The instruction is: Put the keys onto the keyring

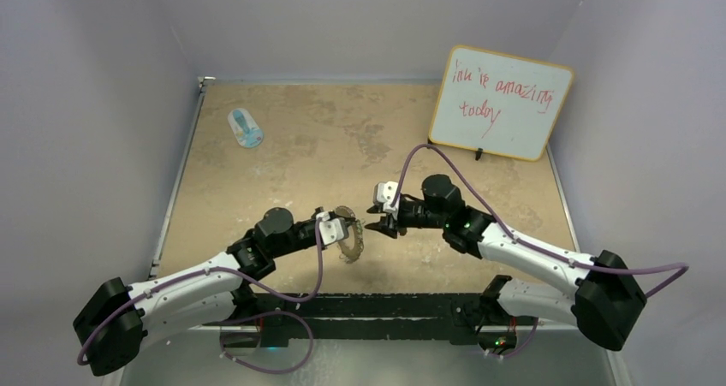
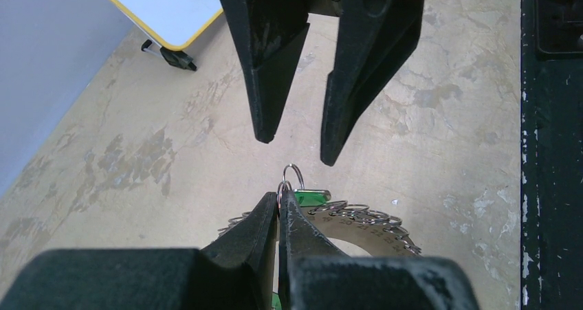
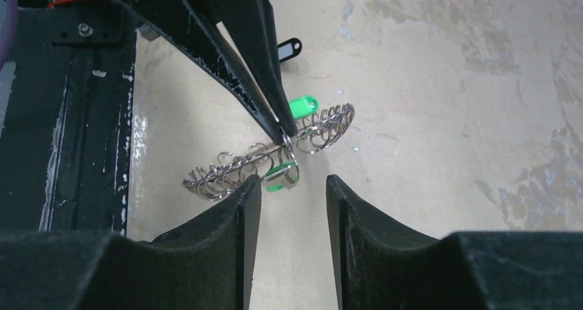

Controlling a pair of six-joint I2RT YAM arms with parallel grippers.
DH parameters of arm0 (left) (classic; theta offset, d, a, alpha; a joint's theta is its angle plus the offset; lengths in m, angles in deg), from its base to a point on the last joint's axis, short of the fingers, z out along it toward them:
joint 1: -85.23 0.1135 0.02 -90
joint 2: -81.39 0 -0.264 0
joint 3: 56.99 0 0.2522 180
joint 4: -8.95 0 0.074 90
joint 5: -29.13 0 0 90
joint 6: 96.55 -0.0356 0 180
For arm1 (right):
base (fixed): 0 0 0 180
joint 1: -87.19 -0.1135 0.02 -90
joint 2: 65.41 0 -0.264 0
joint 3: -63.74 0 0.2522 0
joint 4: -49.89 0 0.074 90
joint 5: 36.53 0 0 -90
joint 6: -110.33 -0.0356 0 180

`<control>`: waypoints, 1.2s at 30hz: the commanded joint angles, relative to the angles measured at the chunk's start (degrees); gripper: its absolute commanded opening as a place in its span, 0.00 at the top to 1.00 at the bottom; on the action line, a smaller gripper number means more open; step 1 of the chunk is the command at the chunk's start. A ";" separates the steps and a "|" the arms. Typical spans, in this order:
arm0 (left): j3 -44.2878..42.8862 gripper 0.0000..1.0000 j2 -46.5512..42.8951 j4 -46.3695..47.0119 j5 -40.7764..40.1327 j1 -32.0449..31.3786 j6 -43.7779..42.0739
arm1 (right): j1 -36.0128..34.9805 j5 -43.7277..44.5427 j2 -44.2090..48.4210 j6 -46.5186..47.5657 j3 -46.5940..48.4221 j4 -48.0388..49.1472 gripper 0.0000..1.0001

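The keyring (image 3: pixel 227 172) is a flat silver metal disc with a round central hole. Small wire loops (image 2: pixel 357 212) stand in a row around its rim, and small stamped numbers follow the rim beside them. It is held clear of the table (image 1: pixel 325 146), in front of the arm bases and roughly midway between the two arms.

In the right wrist view the disc is seen edge-on. Its long axis runs from lower left to upper right, and the upper-right end is the far end. In the top view it appears as a narrow oval standing on edge, with its flat faces turned toward the two arms.

One green key tag (image 3: pixel 302 106) shows just beyond the disc. A second green key tag (image 3: pixel 278 176) shows on its near side, close to the rim. Whether either is threaded on a loop cannot be told. A black key tag (image 3: pixel 289 47) lies flat on the table, apart from the disc and beyond it, by the left gripper's fingers.

The left gripper (image 2: pixel 280 203) is clamped on the rim of the keyring, fingers pressed together, with one wire loop projecting above the tips. The right gripper (image 3: pixel 293 186) faces it just beside the disc. Its fingers are apart and hold nothing.

A whiteboard (image 1: pixel 501 102) stands at the far right.
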 commanded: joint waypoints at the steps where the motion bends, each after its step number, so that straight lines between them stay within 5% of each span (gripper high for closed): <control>1: -0.15 1.00 -1.01 4.59 0.25 -0.25 1.19 | 1.55 -7.67 -1.41 -1.60 0.73 7.66 0.59; 8: -0.17 1.00 -1.10 4.57 0.13 -0.26 0.89 | 1.61 -11.96 -6.04 -1.26 1.98 9.15 0.64; 12: -0.08 1.00 -1.21 4.50 0.12 -0.25 0.80 | 1.70 -11.62 -8.18 -1.18 2.74 8.42 0.87; 24: -0.17 1.00 -1.41 4.57 -0.24 -0.25 0.48 | 2.14 -7.11 -8.92 -1.51 1.47 6.76 1.00; 36: -0.12 1.00 -1.37 4.81 -0.67 -0.26 0.44 | 2.15 -0.72 -9.78 1.31 2.49 3.06 1.00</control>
